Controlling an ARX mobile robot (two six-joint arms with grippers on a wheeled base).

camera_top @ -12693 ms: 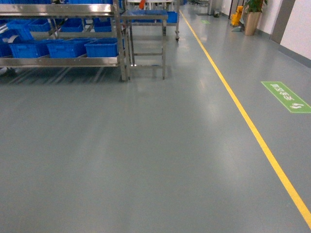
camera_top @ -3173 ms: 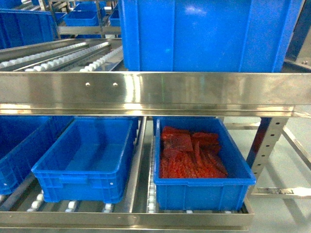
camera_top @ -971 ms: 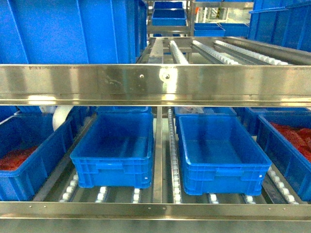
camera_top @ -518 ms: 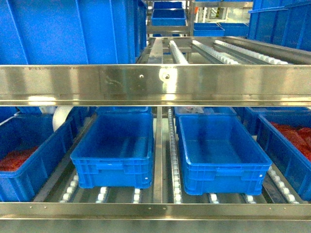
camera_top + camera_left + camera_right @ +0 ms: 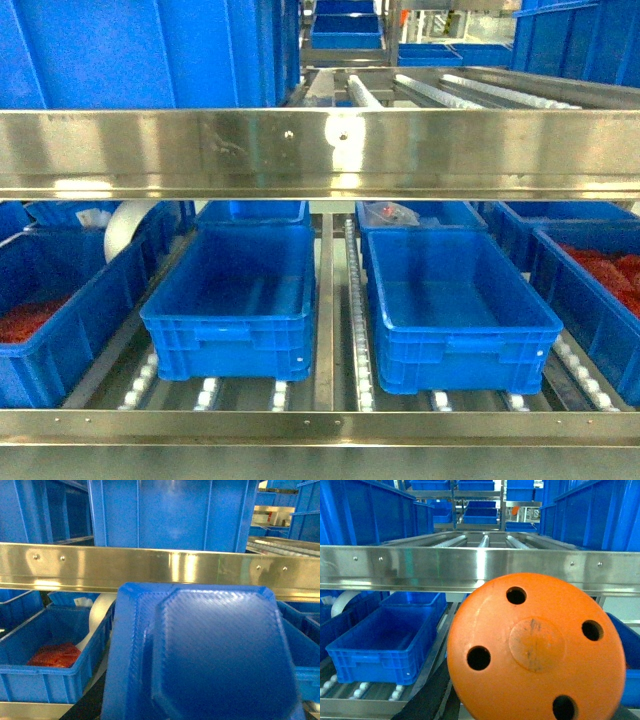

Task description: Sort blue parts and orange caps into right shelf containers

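Two empty blue crates (image 5: 232,300) (image 5: 455,305) sit side by side on the lower roller shelf (image 5: 335,390) ahead of us, flanked by crates holding red pieces (image 5: 600,262). Our left wrist view is filled by a blue part (image 5: 210,655) and our right by an orange cap (image 5: 536,647). We cannot tell how either gripper's fingers are set, since both are hidden.

You get even indoor light from overhead. The polished steel shelf rail (image 5: 320,150) throws bright glare patches, strongest near its centre. Beneath it, the bright-blue ribbed plastic crates (image 5: 235,300) sit in soft shadow. In the wrist views, the textured blue plastic part (image 5: 210,655) and round orange cap with holes (image 5: 535,645) loom close, slightly blurred.
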